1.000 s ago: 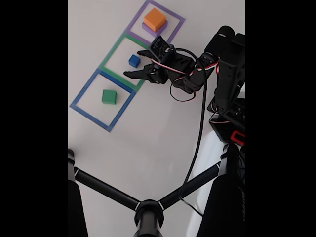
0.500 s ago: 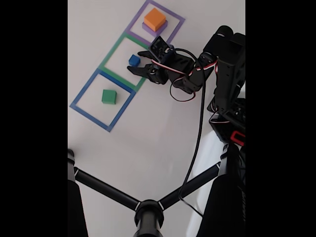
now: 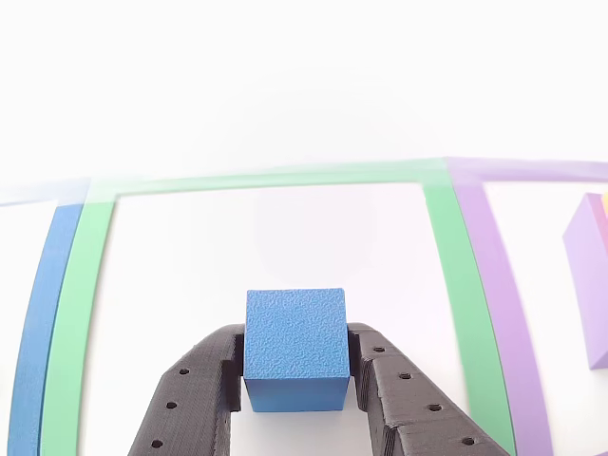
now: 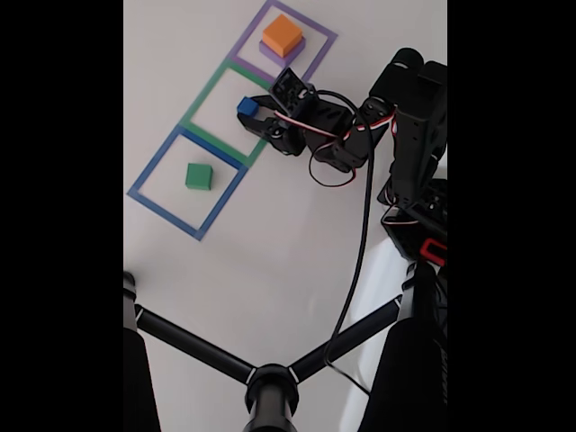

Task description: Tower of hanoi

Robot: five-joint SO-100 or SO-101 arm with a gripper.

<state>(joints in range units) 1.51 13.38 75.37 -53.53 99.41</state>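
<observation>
A small blue cube point(image 3: 294, 347) sits inside the green taped square point(image 3: 442, 247), and my black gripper point(image 3: 296, 334) is shut on it, one finger pressed against each side. In the fixed view the gripper point(image 4: 251, 113) reaches into the green square point(image 4: 202, 101) and holds the blue cube point(image 4: 246, 106) near its right part. A green cube point(image 4: 199, 176) lies in the blue taped square point(image 4: 148, 171). An orange block point(image 4: 283, 34) rests on a flat purple block point(image 4: 290, 54) inside the purple taped square point(image 4: 317, 56). The purple block's edge point(image 3: 591, 285) shows at the right of the other view.
The arm's black body and servo cables point(image 4: 396, 126) stand to the right of the squares. A black tripod point(image 4: 270, 382) spreads its legs across the lower part of the fixed view. White table point(image 4: 270, 261) lies open between the squares and the tripod.
The gripper has barely moved in the fixed view, still over the green square, and its open jaws have come together on the blue cube.
</observation>
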